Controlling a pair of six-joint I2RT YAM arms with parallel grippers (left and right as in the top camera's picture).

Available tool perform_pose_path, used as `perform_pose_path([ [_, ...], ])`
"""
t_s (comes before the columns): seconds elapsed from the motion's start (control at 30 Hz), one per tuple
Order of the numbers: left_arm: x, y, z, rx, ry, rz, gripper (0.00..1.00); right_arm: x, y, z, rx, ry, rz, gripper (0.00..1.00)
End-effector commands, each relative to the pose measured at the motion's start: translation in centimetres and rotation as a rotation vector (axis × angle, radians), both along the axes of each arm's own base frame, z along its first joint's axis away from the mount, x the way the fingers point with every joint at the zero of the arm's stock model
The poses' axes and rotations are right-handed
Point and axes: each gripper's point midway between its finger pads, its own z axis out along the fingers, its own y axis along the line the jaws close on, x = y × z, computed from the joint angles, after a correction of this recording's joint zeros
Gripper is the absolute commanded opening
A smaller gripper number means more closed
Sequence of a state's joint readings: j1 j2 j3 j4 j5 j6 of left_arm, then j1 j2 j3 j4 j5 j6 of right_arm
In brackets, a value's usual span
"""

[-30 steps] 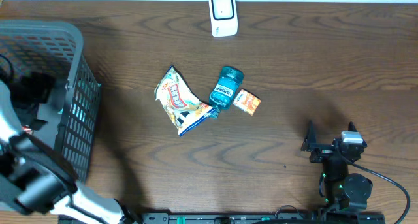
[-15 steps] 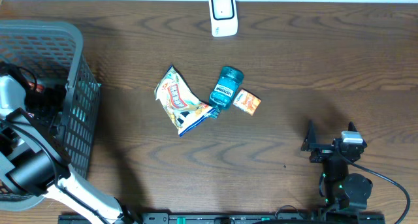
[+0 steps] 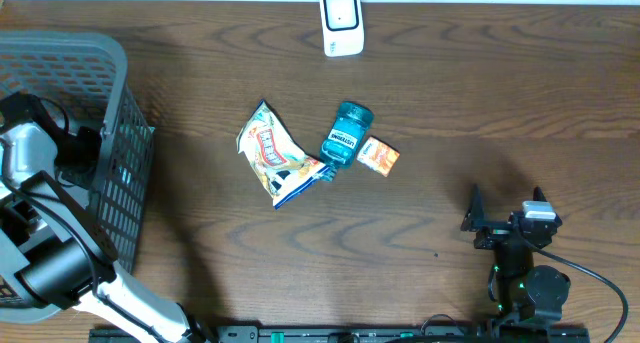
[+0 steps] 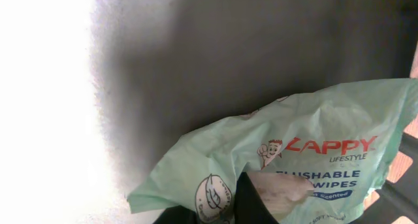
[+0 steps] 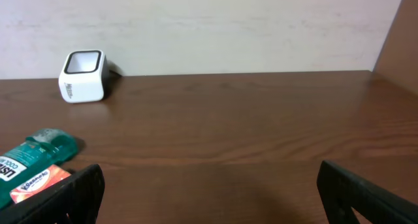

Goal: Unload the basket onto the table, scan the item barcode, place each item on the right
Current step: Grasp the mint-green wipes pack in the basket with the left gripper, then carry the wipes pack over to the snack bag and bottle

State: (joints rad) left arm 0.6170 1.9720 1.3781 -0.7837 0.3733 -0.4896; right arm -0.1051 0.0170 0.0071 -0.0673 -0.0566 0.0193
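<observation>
**Entry: pack gripped inside basket, scan not yet made**

Positions are given relative to the scanner (image 3: 341,21), which stands upright at the far edge of the table (image 3: 450,113) with its window facing the arms.

Far to the left of the scanner, the basket (image 3: 120,133) is entered by the left arm. In the wrist view the left gripper (image 4: 238,198) is seen closed, with the film of a green wipes pack (image 4: 313,152) apparently pinched between its jaws. The pack lies against the dark basket wall, printed face towards the camera. No barcode is visible on it. The grip at the film's edge is judged to be chosen so that the pack can be lifted out and turned.

Just in front of the scanner, a snack bag (image 3: 272,155), a bottle (image 3: 345,135) and a small box (image 3: 379,155) lie in a row, bottle and box touching.

Well to the front and right of the scanner, the right gripper (image 5: 212,191) is held well above the table with jaws wide apart and empty, judged parked clear of the scanning path.
</observation>
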Motion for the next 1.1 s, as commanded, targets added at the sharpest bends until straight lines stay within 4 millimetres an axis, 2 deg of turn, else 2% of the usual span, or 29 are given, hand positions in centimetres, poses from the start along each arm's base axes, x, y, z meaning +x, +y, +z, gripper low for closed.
perform_pose_path([
  [0.0, -2.9, -1.3, -3.1, -0.032, 0.129, -0.013, 0.07, 0.0, 0.3, -0.1, 0.014, 0.001, 0.012, 0.99],
  [0.07, -2.5, -0.4, -1.3, 0.002, 0.083, 0.0, 0.07, 0.0, 0.3, -0.1, 0.014, 0.001, 0.012, 0.99],
  [0.17, -1.7, 1.4, 3.3, 0.081, -0.026, 0.031, 0.07, 0.0, 0.3, -0.1, 0.014, 0.001, 0.012, 0.99],
  [0.33, -2.0, 3.7, 14.1, 0.272, -0.269, 0.09, 0.07, 0.0, 0.3, -0.1, 0.014, 0.001, 0.012, 0.99],
  [0.4, -2.7, 3.9, 18.2, 0.35, -0.365, 0.112, 0.07, 0.0, 0.3, -0.1, 0.014, 0.001, 0.012, 0.99],
  [0.5, -4.1, 3.0, 24.2, 0.454, -0.506, 0.14, 0.07, 0.0, 0.3, -0.1, 0.014, 0.001, 0.012, 0.99],
  [0.63, -5.9, -0.1, 30.2, 0.514, -0.677, 0.144, 0.07, 0.0, 0.3, -0.1, 0.014, 0.001, 0.012, 0.99],
  [0.7, -6.4, -2.8, 32.5, 0.51, -0.766, 0.087, 0.07, 0.0, 0.3, -0.1, 0.014, 0.001, 0.012, 0.99],
  [0.8, -6.7, -7.2, 34.9, 0.49, -0.879, -0.042, 0.07, 0.0, 0.3, -0.1, 0.014, 0.001, 0.012, 0.99],
  [0.93, -6.6, -12.4, 35.8, 0.482, -0.946, -0.24, 0.07, 0.0, 0.3, -0.1, 0.014, 0.001, 0.012, 0.99],
  [1.07, -5.9, -16.9, 34.5, 0.419, -0.946, -0.43, 0.07, 0.0, 0.3, -0.1, 0.014, 0.001, 0.012, 0.99],
])
